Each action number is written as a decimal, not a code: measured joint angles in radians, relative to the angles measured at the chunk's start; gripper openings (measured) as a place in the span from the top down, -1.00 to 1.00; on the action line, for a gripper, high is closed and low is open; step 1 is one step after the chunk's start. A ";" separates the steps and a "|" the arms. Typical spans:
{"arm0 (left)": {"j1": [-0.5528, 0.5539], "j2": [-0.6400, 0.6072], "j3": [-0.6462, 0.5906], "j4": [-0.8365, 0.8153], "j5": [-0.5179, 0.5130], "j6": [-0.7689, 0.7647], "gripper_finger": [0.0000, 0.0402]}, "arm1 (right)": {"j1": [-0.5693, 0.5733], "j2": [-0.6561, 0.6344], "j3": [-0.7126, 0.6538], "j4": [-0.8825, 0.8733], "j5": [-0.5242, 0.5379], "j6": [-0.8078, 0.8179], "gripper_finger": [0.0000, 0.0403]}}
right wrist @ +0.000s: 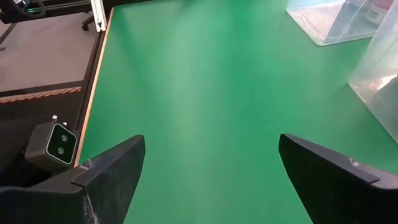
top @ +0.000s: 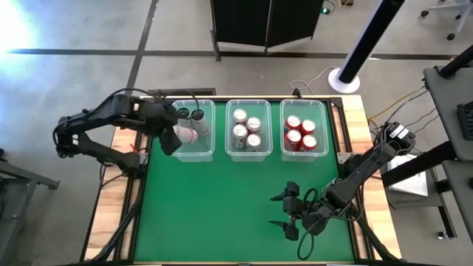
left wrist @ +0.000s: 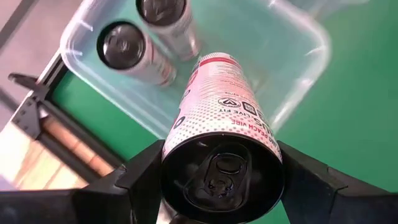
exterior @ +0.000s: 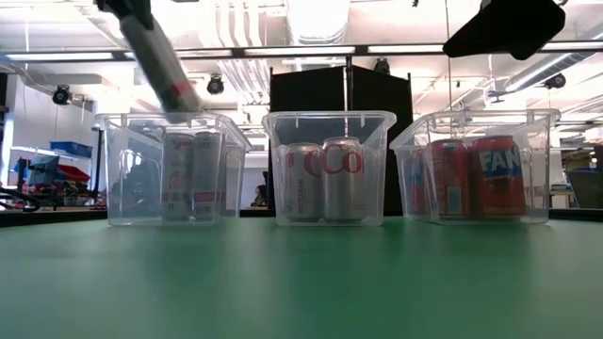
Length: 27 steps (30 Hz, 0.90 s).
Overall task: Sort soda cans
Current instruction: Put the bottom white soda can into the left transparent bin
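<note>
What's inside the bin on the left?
The left bin has two upright cans with dark tops, plus a white-and-pink can the left gripper holds tilted over it. Its bottom end is hidden.

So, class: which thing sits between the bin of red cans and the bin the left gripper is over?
The middle bin of silver cans, clearest in the high view.

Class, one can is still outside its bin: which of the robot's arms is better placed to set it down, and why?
Left. The left gripper is shut on the white can over the left bin, beside two cans inside. The right gripper is open over bare green table.
</note>
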<state>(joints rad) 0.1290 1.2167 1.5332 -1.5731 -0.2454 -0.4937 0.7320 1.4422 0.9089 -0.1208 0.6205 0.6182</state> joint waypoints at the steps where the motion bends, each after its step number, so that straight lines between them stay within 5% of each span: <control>1: 0.007 0.002 -0.020 0.002 0.001 0.010 -0.18 | -0.003 0.000 0.000 0.000 0.000 -0.001 -0.81; 27: 0.237 0.353 -0.056 0.002 0.069 0.338 -0.18 | -0.031 0.000 0.000 0.007 0.000 -0.056 -0.81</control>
<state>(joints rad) 0.3661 1.5701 1.4769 -1.5707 -0.1761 -0.1558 0.7013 1.4422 0.9089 -0.1139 0.6209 0.5619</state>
